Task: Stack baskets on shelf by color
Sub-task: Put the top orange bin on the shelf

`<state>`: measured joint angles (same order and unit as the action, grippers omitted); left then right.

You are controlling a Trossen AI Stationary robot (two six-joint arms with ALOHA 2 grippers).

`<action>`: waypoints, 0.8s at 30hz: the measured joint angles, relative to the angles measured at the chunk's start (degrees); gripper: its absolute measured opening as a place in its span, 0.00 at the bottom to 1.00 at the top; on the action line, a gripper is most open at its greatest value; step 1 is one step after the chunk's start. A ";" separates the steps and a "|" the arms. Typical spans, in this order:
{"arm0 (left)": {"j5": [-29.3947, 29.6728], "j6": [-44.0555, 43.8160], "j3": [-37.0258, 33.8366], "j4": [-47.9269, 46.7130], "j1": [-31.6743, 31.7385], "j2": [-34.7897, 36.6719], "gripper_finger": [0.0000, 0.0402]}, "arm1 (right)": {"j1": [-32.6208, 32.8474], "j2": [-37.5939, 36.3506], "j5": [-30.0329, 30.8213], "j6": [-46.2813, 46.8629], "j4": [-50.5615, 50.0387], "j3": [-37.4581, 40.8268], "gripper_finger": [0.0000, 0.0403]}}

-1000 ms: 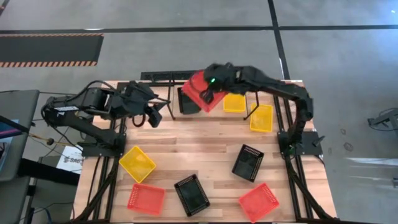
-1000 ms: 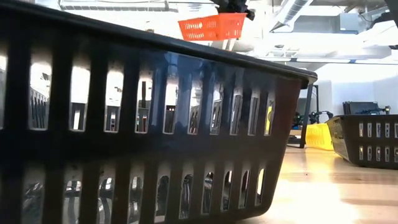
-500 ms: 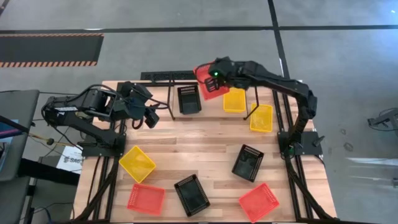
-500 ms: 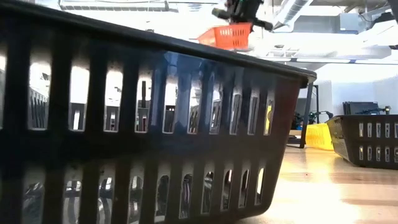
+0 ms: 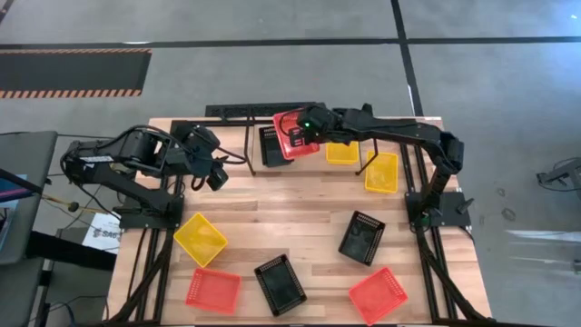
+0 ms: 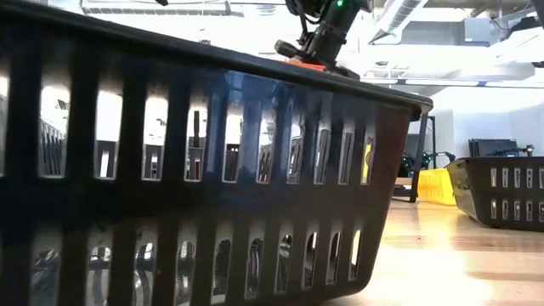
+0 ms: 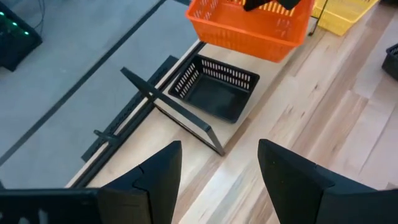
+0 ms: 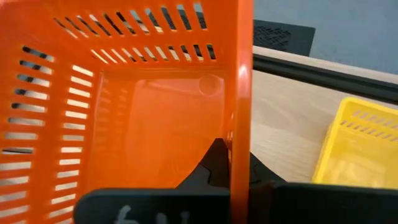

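right gripper (image 5: 307,129): clamped on rim of red-orange basket (image 5: 292,136), held in the air over the shelf (image 5: 250,145)
red-orange basket: just beside black basket (image 5: 273,145) on shelf, yellow basket (image 5: 342,151) on its other side
left gripper (image 7: 217,168): fingers spread, empty, near shelf's end

Wooden table (image 5: 290,213) with scattered baskets and black shelf (image 5: 247,145).

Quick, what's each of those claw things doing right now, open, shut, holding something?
Left gripper: open, holding nothing, hanging near the shelf.
Right gripper: shut on a red-orange basket, held over the shelf.
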<state>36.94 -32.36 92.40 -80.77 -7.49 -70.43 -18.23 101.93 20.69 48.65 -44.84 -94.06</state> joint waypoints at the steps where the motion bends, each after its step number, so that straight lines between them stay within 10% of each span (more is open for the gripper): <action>1: -0.37 0.01 0.00 -0.01 0.00 0.00 0.50 | -0.20 0.00 0.00 0.22 0.16 0.20 0.00; 24: -0.51 0.99 -0.02 0.72 0.00 0.00 0.50 | -0.63 -29.15 9.18 3.99 -2.47 18.70 0.00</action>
<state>36.42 -31.37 92.38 -80.05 -7.49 -70.43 -18.86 72.78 29.87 52.64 -47.31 -75.35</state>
